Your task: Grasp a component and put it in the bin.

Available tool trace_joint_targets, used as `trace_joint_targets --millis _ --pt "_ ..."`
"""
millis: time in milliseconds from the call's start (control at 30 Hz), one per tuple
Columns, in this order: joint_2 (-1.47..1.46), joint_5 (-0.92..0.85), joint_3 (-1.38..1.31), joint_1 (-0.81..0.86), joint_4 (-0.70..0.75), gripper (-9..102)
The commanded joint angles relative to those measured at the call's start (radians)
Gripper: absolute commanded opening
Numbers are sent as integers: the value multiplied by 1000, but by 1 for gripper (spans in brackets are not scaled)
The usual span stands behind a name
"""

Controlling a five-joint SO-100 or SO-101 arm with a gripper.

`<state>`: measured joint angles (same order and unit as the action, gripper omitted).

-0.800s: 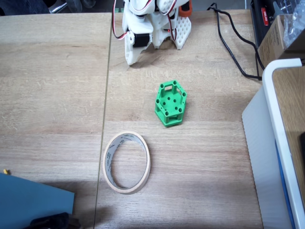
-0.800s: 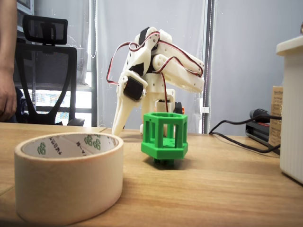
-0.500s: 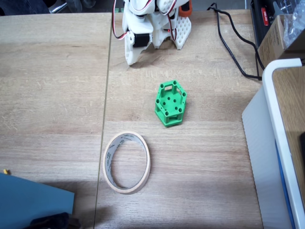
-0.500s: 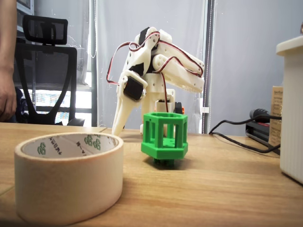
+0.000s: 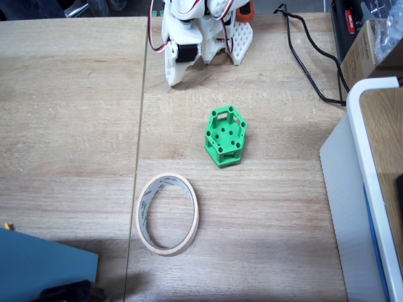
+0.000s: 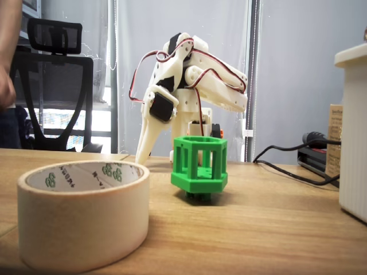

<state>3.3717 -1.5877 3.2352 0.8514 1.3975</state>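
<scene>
The green hexagonal component [image 5: 225, 136] stands on the wooden table near its middle, and it is also upright in the low side view [image 6: 199, 166]. The bin, a beige masking-tape ring [image 5: 142, 214], lies flat nearer the front and to the left; it looms large in the foreground [image 6: 80, 229]. My white arm is folded at the table's far edge. Its gripper [image 5: 171, 80] points down at the table, shut and empty, well behind the component [image 6: 141, 159].
A big white-edged box [image 5: 362, 189] fills the right side. Black cables [image 5: 308, 63] run along the far right of the table. A blue object [image 5: 38, 264] sits at the front left corner. A person's arm [image 6: 7, 86] and a chair are behind, at left.
The person's hand at the left of the side view has risen. The arm, the component and the tape ring have not moved.
</scene>
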Motion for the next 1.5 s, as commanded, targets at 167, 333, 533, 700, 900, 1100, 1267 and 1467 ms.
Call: trace_joint_targets --millis 167,333,533,700,900,1100,1267,1467 --pt "3 9 8 2 32 1" --pt "3 9 8 2 32 1" --pt "3 9 8 2 32 1" --pt "3 -5 6 2 20 1" --pt "3 -6 -112 2 17 1" --pt "3 -6 -367 0 26 1" --pt "2 -8 -509 -25 23 1" --pt "2 2 -627 -189 26 1"
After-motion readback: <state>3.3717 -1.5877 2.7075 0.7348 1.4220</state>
